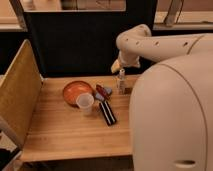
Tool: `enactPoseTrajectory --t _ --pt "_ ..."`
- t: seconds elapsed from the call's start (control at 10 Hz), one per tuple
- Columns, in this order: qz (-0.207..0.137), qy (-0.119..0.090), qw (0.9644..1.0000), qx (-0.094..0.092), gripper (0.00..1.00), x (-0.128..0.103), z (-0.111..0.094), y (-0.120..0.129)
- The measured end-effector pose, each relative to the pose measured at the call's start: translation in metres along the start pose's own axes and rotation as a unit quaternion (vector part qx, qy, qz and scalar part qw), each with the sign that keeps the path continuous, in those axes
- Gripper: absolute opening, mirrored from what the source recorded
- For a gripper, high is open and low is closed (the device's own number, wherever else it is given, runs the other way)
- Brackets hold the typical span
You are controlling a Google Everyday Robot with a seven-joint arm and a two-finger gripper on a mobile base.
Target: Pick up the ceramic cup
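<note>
The ceramic cup [85, 101] is small and white. It stands upright on the wooden table [65, 131], touching the front right rim of the wide orange bowl [76, 91]. My gripper [117, 66] hangs at the end of the white arm over the back right of the table. It is just above the slim clear bottle [121, 80] and well to the right of the cup and higher than it. It holds nothing that I can see.
A black oblong object [107, 113] lies right of the cup. A red and blue packet [103, 91] lies behind it. A wooden side panel [19, 92] walls the table's left edge. My large white body [170, 120] covers the right side.
</note>
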Motion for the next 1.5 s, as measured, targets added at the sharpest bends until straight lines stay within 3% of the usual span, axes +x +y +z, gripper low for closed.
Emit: enactPoseTrajectory --t 0.2,0.4,0.9,1.1,1.3,1.5 --pt "-0.064 0.008 0.9979 -0.007 0.80 0.009 0.004 0.045" --pt "-0.118 0.031 0.9923 -0.022 0.80 0.022 0.014 0.095" --pt "-0.119 0.037 0.9919 -0.021 0.80 0.027 0.016 0.092" --pt "-0.105 0.049 0.9929 -0.027 0.80 0.046 0.024 0.077" --pt "-0.104 0.059 0.9915 -0.050 0.80 0.056 0.038 0.090" --pt "-0.122 0.067 0.9872 -0.079 0.80 0.061 0.050 0.119"
